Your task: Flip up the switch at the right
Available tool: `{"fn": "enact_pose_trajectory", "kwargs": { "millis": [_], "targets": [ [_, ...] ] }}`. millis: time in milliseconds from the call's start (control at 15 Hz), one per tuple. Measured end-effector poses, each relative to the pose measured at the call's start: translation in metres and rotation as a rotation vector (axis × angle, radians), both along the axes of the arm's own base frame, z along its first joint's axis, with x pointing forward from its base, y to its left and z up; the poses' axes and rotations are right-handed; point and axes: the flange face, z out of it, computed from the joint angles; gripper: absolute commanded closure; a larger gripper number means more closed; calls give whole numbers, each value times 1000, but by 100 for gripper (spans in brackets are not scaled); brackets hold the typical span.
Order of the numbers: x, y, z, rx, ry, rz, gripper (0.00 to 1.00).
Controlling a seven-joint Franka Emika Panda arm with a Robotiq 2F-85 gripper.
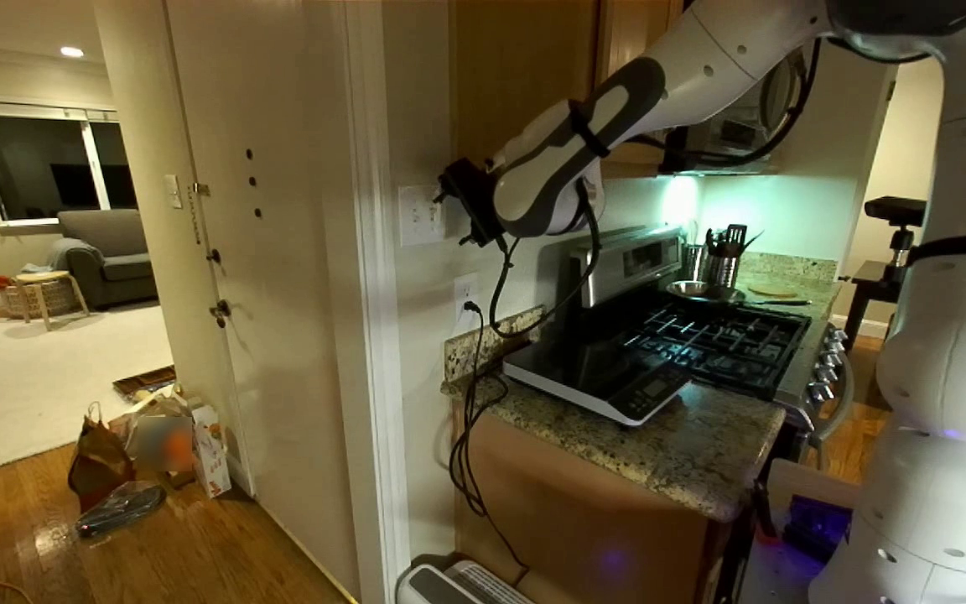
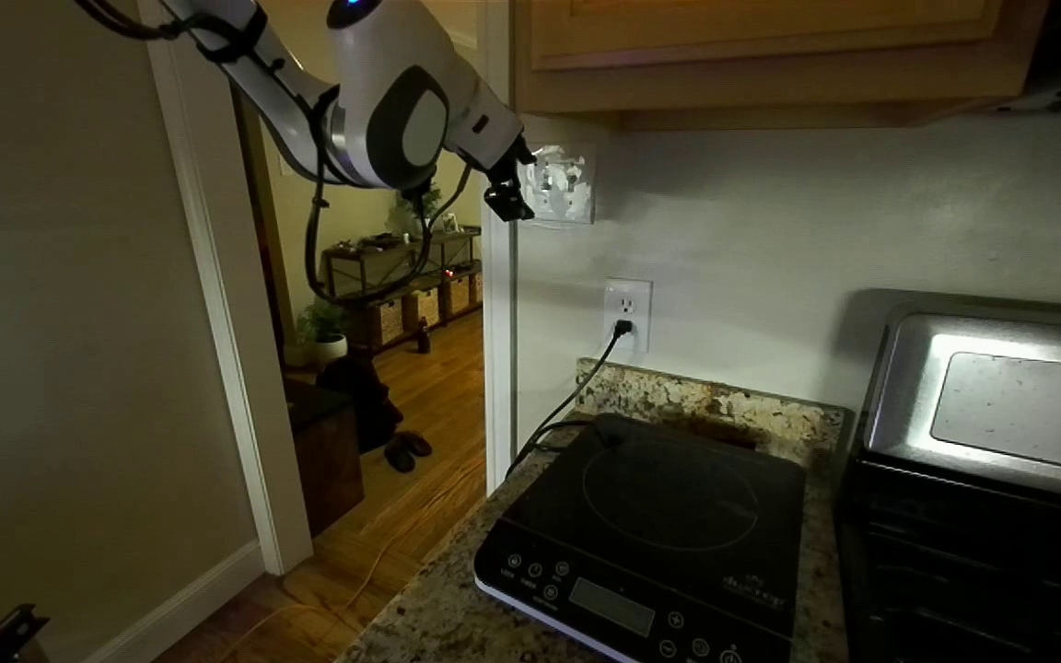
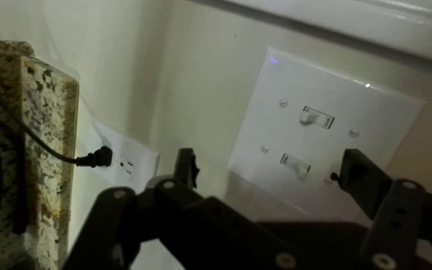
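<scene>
"Beside the kitchen wall (image 2: 770,221), is that the door (image 1: 282,252)?"

"Yes, to its left in an exterior view, with white trim (image 1: 378,335) running between them."

"And the stove (image 1: 718,335)?"

"It stands against that same wall. My arm (image 1: 709,71) stretches over to the wall, its far end up near the trim. Lower down, the speckled counter (image 1: 726,453) carries a flat black hot plate (image 2: 669,497)."

"How's your gripper (image 3: 270,170)?"

"I have its two fingers (image 3: 366,185) spread well apart. In both exterior views it sits just beside the white switch plate (image 3: 317,144). In the wrist view one finger overlaps the plate; I can't tell whether it touches."

"And the outlet (image 3: 141,163)?"

"On the wall below the plate — a dark cord (image 3: 43,145) runs up to it and ends in a black plug (image 3: 102,156) seated there."

"Then the right-hand switch (image 3: 301,170)?"

"It's one of two small switches in that plate, the one farther from the trim. My wrist view shows it in the gap between the two fingers. It seems to lean upward, away from the outlet — the other switch (image 3: 309,117), nearer the trim, leans down toward it. Both are too small for me to make out in the exterior views."
</scene>
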Motion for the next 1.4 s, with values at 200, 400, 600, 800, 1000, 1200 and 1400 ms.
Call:
{"fn": "enact_pose_trajectory", "kwargs": {
  "millis": [200,400,600,800,1000,1200,1400],
  "targets": [
    [11,13,-5,-16,-38,41,0],
    [19,14,-3,-39,-64,63,0],
    [26,5,20,-67,-109,63,0],
    [31,-2,37,-78,-142,56,0],
    [36,-5,30,-73,-135,54,0],
    [40,-7,13,-61,-110,54,0],
    [44,-8,0,-51,-93,55,0]
  ]
}}
